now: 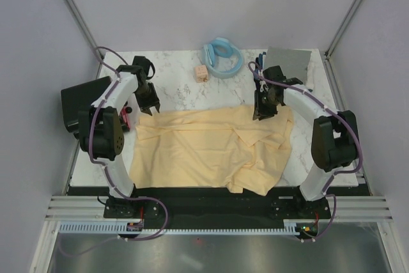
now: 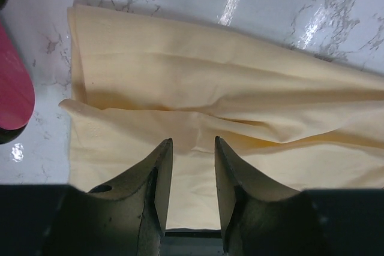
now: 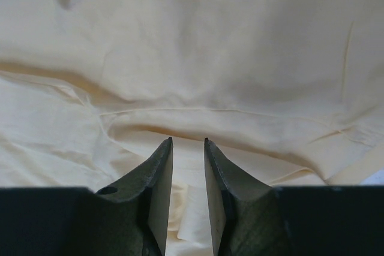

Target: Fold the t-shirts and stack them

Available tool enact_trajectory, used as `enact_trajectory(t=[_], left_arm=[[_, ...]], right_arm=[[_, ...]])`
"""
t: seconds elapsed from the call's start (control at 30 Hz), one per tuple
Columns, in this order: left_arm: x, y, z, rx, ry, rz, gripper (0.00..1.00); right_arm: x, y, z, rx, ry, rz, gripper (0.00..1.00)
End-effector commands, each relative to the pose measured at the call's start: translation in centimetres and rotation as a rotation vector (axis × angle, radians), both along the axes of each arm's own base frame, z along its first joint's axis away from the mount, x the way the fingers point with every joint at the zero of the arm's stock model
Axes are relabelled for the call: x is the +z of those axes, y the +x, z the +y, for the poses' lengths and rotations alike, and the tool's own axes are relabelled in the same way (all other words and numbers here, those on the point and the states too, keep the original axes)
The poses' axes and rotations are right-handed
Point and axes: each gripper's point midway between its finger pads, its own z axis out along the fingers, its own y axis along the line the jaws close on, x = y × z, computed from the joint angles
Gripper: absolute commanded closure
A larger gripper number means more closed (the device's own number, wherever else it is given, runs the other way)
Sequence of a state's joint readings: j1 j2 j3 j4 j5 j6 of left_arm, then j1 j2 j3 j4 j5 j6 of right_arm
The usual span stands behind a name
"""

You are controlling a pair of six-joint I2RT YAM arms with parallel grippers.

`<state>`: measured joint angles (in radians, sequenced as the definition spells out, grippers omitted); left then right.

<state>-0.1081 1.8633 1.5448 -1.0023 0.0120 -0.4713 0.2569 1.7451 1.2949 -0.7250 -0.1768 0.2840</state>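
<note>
Left gripper point(image 2: 191, 142) over t-shirt point(image 2: 240, 88), lengthwise left-right

White-and-black arms point(image 1: 120, 92), purple cables point(image 1: 92, 135)

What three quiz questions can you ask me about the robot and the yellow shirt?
1. True or false: the yellow shirt is folded into a neat small square.
2. Pick one. What sits right beside the blue ring? A: a tan cube. B: a cup. C: a spoon.
3. Fill in the word: the fingers of the left hand stand ___ (apart or together) above the shirt.

Key: 1 false, it lies spread out and rumpled. 2 A. 3 apart.
</note>
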Motion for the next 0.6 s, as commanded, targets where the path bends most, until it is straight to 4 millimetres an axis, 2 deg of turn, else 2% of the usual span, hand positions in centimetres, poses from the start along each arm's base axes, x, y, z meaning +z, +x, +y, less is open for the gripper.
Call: enact_trajectory(t=[0.0,0.13,0.33,0.4,0.47,0.5,0.53,0.57], left_arm=[[-1.8,-1.7,-1.3,-0.088,-0.018,0.094,0.59],[-3.0,-1.4,-1.8,-0.110,-0.010,0.129,0.60],[-5.2,-0.9,-1.5,-0.111,0.027,0.222,0.61],[-5.2,-0.7,-1.2,-0.105,0.049,0.242,0.66],[-5.6,-0.2,-0.7,-0.087,0.083,0.249,0.70],[-5.6,-0.3,-0.7,-0.084,0.086,0.263,0.71],[-6.2,-0.3,-0.7,-0.082,0.088,0.283,0.72],[-6.1,0.3,-0.9,-0.081,0.079,0.275,0.73]], right_arm=[[0.4,2.1,-0.6,-0.021,-0.060,-0.052,0.65],[-0.6,2.4,-0.9,-0.030,-0.089,-0.028,0.65],[-1.9,3.0,-1.4,-0.048,-0.133,0.014,0.66],[-2.7,2.7,-1.7,-0.048,-0.155,0.048,0.66],[-2.9,2.5,-1.9,-0.050,-0.170,0.064,0.71],[-3.0,2.4,-2.0,-0.052,-0.176,0.069,0.76],[-3.1,2.3,-2.2,-0.053,-0.185,0.074,0.86],[-3.5,2.1,-2.2,-0.052,-0.190,0.090,0.89]])
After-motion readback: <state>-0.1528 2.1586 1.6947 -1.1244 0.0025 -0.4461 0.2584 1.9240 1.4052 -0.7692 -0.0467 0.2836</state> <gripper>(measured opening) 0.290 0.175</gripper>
